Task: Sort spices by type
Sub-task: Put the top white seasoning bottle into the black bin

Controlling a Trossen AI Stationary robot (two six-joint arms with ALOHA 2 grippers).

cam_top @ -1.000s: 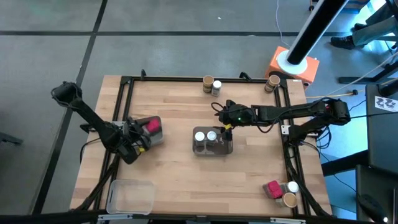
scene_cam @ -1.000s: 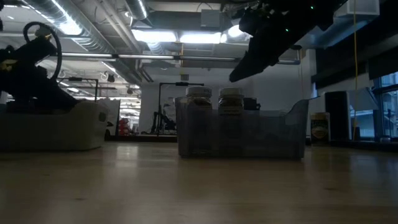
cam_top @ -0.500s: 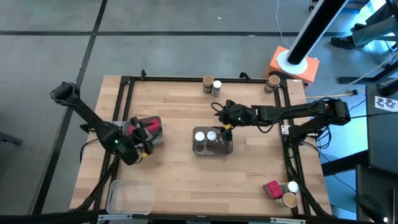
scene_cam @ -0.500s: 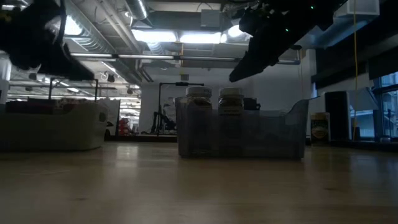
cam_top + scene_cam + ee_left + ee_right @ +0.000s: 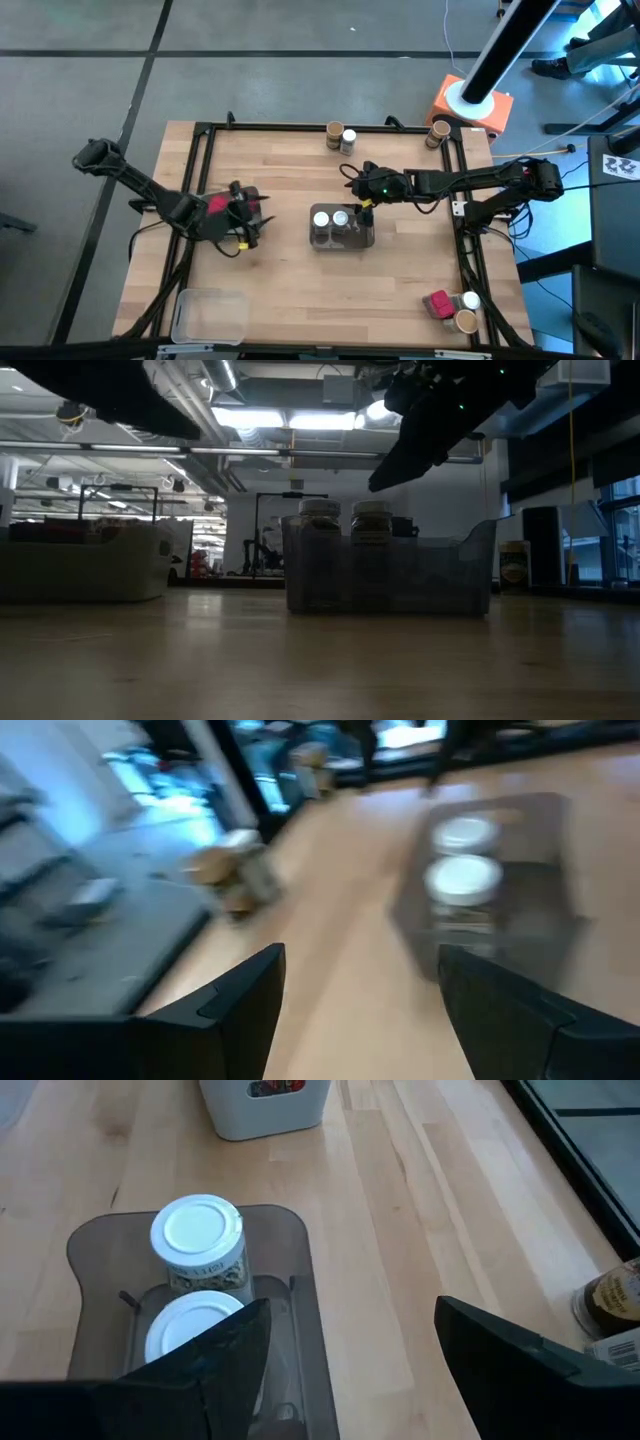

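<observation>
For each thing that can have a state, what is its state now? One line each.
Left gripper: open, empty, above the table's left side.
Right gripper: open, empty, over the middle tray.
Middle tray: holds two white-lid jars, upright.
White bin: holds something red.
Front-left tray: looks empty.
Back jars: upright, unsorted.
Front-right group: unsorted on the table.

Hidden, cropped and smeared spots on my feeds

My left wrist view is blurred, so the two white-lidded jars (image 5: 462,860) show no labels; the left arm (image 5: 215,212) covers the container beneath it from above; on my right wrist view, a brown jar (image 5: 612,1294) is cut by the edge.
</observation>
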